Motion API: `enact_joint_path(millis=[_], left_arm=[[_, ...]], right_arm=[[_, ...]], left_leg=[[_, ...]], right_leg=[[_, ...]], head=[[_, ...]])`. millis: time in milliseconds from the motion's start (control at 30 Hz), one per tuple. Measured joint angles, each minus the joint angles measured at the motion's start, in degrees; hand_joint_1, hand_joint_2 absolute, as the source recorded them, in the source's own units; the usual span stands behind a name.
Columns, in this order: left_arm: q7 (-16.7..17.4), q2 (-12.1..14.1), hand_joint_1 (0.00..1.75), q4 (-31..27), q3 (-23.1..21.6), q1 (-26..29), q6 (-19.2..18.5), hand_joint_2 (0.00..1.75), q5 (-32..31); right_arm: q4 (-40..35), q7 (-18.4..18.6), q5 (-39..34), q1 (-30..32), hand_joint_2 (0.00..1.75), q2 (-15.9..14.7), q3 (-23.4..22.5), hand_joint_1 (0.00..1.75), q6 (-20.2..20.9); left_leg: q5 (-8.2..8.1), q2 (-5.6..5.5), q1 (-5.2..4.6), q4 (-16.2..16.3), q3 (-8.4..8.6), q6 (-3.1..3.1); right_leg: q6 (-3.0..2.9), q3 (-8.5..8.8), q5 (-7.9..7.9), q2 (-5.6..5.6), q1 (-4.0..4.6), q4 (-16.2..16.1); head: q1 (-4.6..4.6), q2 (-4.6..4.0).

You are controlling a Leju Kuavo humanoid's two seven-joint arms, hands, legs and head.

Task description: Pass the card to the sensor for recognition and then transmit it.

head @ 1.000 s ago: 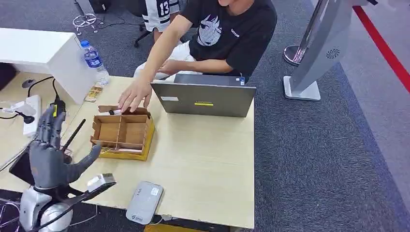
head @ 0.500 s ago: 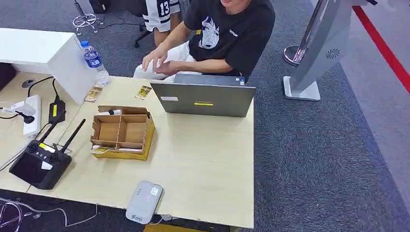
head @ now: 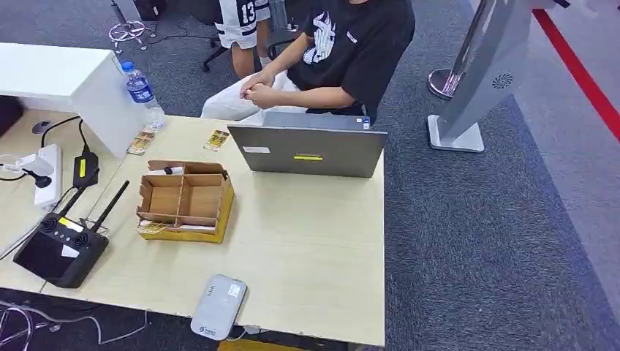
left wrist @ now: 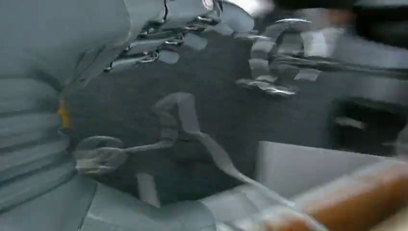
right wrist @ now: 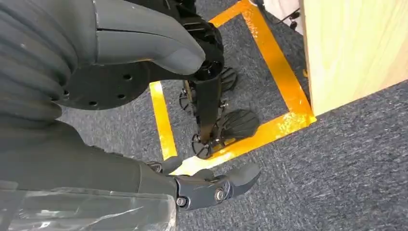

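A grey card sensor (head: 218, 307) lies at the table's near edge. A compartmented cardboard box (head: 186, 201) stands mid-table, with a yellow card (head: 155, 228) in its front slot and a white one (head: 167, 170) at its back. Loose cards (head: 140, 142) lie near the laptop's corner (head: 216, 139) and beside the bottle. My left hand (left wrist: 72, 57) appears blurred in the left wrist view, its fingers (left wrist: 269, 62) apart and nothing in them. Beside the table, my right hand (right wrist: 96, 163) hangs with thumb (right wrist: 154, 45) and fingers (right wrist: 216, 185) apart, holding nothing.
A grey laptop (head: 307, 150) stands at the table's far side, and a person (head: 343, 51) sits behind it with hands clasped. On the left are a black controller with antennas (head: 62, 248), a power strip (head: 47, 172) and a water bottle (head: 142, 91). A grey stand (head: 475, 80) is at the right.
My left hand, raised over the table's left side a second ago, has dropped out of the head view. The person's hand has pulled back from the box to the lap.
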Motion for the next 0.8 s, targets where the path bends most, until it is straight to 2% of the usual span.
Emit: enact_joint_path(millis=[67,100,167,200,267,300,400,433,467,500,633,800], left_arm=[[2.57,-0.42,1.75,2.68,0.0,0.14,1.65,1.75,-1.56],[2.66,-1.13,1.75,4.13,0.0,0.3,3.36,1.75,-1.67],[1.5,-3.44,1.75,6.35,0.04,1.27,8.3,1.75,-1.49],[1.97,-4.43,1.75,7.18,0.04,1.87,10.4,1.75,-1.92],[4.37,-5.89,1.75,8.47,0.04,2.89,12.16,1.75,-3.25],[6.53,-7.15,1.75,9.24,-0.04,3.03,12.91,1.75,-4.62],[11.45,-8.05,1.75,10.22,-1.83,3.12,14.26,1.75,-7.86],[12.69,-8.4,1.75,10.55,-2.49,3.13,14.48,1.75,-8.51],[13.26,-8.57,1.55,10.68,-3.02,3.2,14.52,1.75,-8.86],[13.94,-8.98,0.0,10.96,-3.39,3.26,14.45,1.75,-9.08],[13.72,-9.47,0.0,11.07,-5.69,3.62,10.58,1.75,-8.27],[14.39,-9.66,0.0,11.07,-13.67,4.77,9.82,1.75,-9.05]], right_arm=[[0.0,0.18,0.15,0.04,1.75,-0.02,-0.02,1.75,0.07],[0.04,-1.58,1.82,0.42,1.75,0.0,0.11,1.75,1.76],[0.83,-13.51,11.21,2.89,1.75,0.53,4.16,1.75,10.0],[1.59,-19.68,14.85,3.82,1.75,1.05,6.67,1.75,11.48],[3.79,-26.13,18.63,4.57,1.75,1.82,10.06,1.75,9.26],[5.34,-27.08,20.42,5.0,1.75,2.16,11.61,1.75,7.3],[6.97,-27.04,22.21,4.54,1.75,1.51,14.43,1.75,7.9],[7.5,-26.93,22.45,4.58,1.75,1.2,15.3,0.38,8.73],[7.74,-26.97,22.45,4.64,1.75,0.76,15.65,0.0,9.3],[8.11,-27.06,22.45,4.67,1.75,0.15,16.07,0.0,10.21],[8.68,-26.23,21.59,6.0,1.75,-1.12,17.58,0.0,10.67],[8.28,-23.5,16.44,8.01,1.75,-1.84,22.24,0.0,9.14]], left_leg=[[-0.02,0.0,0.0,0.01,0.0,0.02],[-0.03,-0.02,0.0,0.01,-0.01,0.04],[-0.14,-0.01,-0.09,0.01,0.09,0.16],[-0.17,0.02,-0.06,0.01,0.13,0.13],[-0.17,0.03,0.0,0.03,0.07,0.12],[-0.17,-0.03,0.02,0.06,-0.02,0.12],[-0.17,-0.03,0.01,0.04,0.05,0.12],[-0.17,-0.04,0.02,0.04,0.08,0.12],[-0.17,-0.04,0.01,0.04,0.09,0.12],[-0.17,-0.02,0.01,0.04,0.08,0.12],[-0.17,-0.11,0.01,0.06,0.07,0.12],[-0.18,-0.1,0.02,0.06,0.04,0.12]], right_leg=[[0.01,0.0,0.01,0.0,-0.01,0.0],[0.01,0.02,0.01,-0.03,-0.01,0.0],[0.09,0.11,-0.07,-0.02,-0.07,0.0],[0.11,0.13,-0.11,0.04,-0.07,0.0],[0.1,0.02,-0.1,0.04,-0.03,-0.01],[0.1,-0.03,-0.11,0.02,-0.01,-0.01],[0.09,0.02,-0.13,-0.08,-0.02,-0.02],[0.12,0.03,-0.18,-0.1,-0.01,-0.02],[0.15,0.03,-0.2,-0.1,-0.01,-0.02],[0.14,0.06,-0.18,-0.08,-0.01,-0.02],[0.14,0.12,-0.18,-0.12,-0.02,-0.02],[0.14,0.09,-0.19,-0.1,-0.01,-0.02]], head=[[0.02,0.0],[0.0,0.0],[0.04,0.0],[0.07,0.0],[0.09,0.0],[0.09,0.0],[-0.09,0.0],[-0.09,0.0],[-0.02,0.0],[0.0,0.0],[0.06,0.0],[0.04,0.0]])
